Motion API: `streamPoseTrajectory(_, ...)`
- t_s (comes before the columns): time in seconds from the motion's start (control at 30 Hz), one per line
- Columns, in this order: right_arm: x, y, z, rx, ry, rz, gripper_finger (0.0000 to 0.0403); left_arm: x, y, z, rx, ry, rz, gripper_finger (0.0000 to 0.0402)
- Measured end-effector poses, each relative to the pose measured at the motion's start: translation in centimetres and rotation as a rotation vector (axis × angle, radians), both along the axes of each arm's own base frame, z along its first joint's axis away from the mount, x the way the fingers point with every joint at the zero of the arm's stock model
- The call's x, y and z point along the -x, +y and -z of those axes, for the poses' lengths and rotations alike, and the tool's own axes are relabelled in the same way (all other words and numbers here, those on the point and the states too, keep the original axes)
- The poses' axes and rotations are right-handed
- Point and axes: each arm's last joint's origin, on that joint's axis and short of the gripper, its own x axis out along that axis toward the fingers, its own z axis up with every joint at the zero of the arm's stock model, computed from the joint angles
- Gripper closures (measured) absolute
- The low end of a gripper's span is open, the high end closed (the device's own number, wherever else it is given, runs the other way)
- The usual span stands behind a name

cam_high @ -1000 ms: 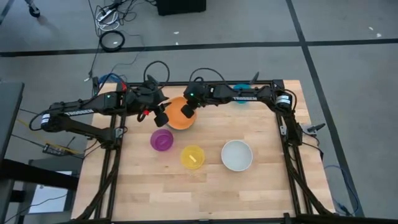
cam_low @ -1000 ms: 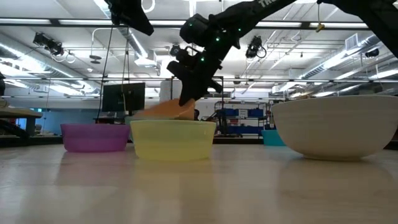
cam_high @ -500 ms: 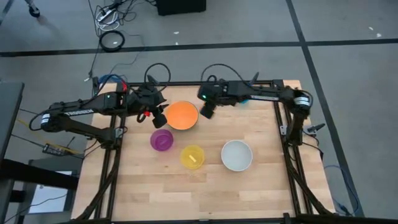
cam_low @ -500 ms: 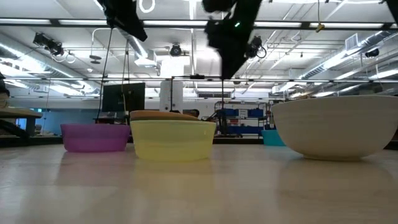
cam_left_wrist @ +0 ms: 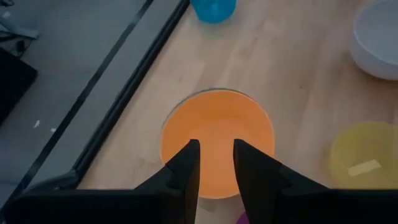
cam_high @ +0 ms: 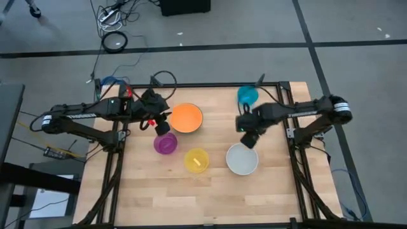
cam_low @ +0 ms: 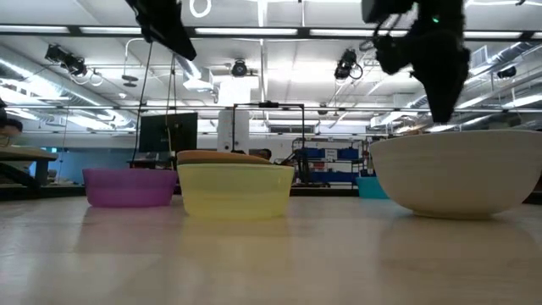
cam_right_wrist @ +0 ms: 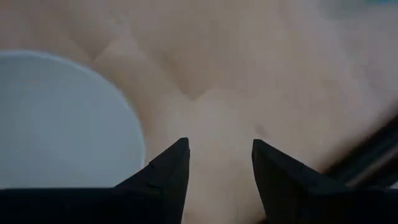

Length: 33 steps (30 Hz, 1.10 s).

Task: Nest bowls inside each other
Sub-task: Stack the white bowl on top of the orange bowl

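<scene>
The orange bowl (cam_high: 186, 118) stands level at the table's far middle, with a thin grey rim around it in the left wrist view (cam_left_wrist: 217, 143). My left gripper (cam_high: 163, 125) hovers open just left of it, empty (cam_left_wrist: 216, 158). The purple bowl (cam_high: 165, 144), yellow bowl (cam_high: 197, 159) and white bowl (cam_high: 242, 159) stand in a row nearer the front. The blue bowl (cam_high: 247, 95) stands at the far right. My right gripper (cam_high: 249, 138) points down, open and empty, above the white bowl's far rim (cam_right_wrist: 127, 118).
The black frame rails (cam_high: 289, 127) run along the table's left, right and far edges. Bare wood lies along the near edge (cam_high: 203, 197) and between the orange and blue bowls.
My right gripper has let go of the orange bowl's rim, swung toward the table's right and near side and tipped to point down over the white bowl's far rim. The orange bowl, tilted a second ago, now lies level.
</scene>
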Motion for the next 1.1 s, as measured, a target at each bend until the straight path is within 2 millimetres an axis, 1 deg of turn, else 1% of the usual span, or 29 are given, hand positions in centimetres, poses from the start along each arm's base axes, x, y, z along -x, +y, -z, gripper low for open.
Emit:
streamPoseTrajectory(0.13,1.0,1.2,2.3,-0.062,-0.069,0.034,0.0242,-0.1,-0.4,0.5,0.011,0.001,0.007,0.0296)
streamPoseTrajectory(0.27,1.1,2.0,4.0,-0.11,-0.116,0.047,0.0241,-0.1,-0.4,1.1,0.028,0.007,-0.01,0.0296)
streamPoseTrajectory(0.4,0.8,2.7,5.4,-0.129,-0.128,0.035,0.0242,-0.1,-0.4,1.2,0.034,0.007,-0.015,0.0296)
streamPoseTrajectory(0.6,0.0,3.1,7.2,-0.106,-0.114,0.026,0.0244,-0.2,-0.5,1.2,0.036,-0.001,-0.015,0.0296)
streamPoseTrajectory(0.67,-0.3,3.1,7.8,-0.082,-0.107,0.021,0.0253,-0.2,-0.5,1.1,0.036,-0.001,-0.015,0.0296)
streamPoseTrajectory(0.73,-0.6,3.0,8.2,-0.061,-0.107,0.005,0.0277,-0.2,-0.5,1.1,0.036,-0.001,-0.015,0.0296)
streamPoseTrajectory(0.77,-0.8,2.9,8.2,-0.056,-0.112,-0.002,0.0297,-0.2,-0.5,1.1,0.036,-0.002,-0.015,0.0296)
streamPoseTrajectory(0.87,-1.1,2.5,7.7,-0.052,-0.124,-0.048,0.0377,-0.2,-0.5,1.1,0.036,-0.001,-0.015,0.0296)
streamPoseTrajectory(0.9,-1.2,2.4,7.2,-0.058,-0.139,-0.059,0.0388,-0.2,-0.5,1.1,0.036,-0.002,-0.015,0.0296)
streamPoseTrajectory(1.03,-1.3,1.5,4.3,-0.036,-0.161,-0.071,0.04,-0.3,-0.5,1.0,0.035,-0.02,-0.015,0.0296)
streamPoseTrajectory(1.1,-2.0,0.5,2.1,-0.017,-0.26,-0.074,0.0401,-0.5,-0.5,0.9,0.034,-0.045,-0.013,0.0296)
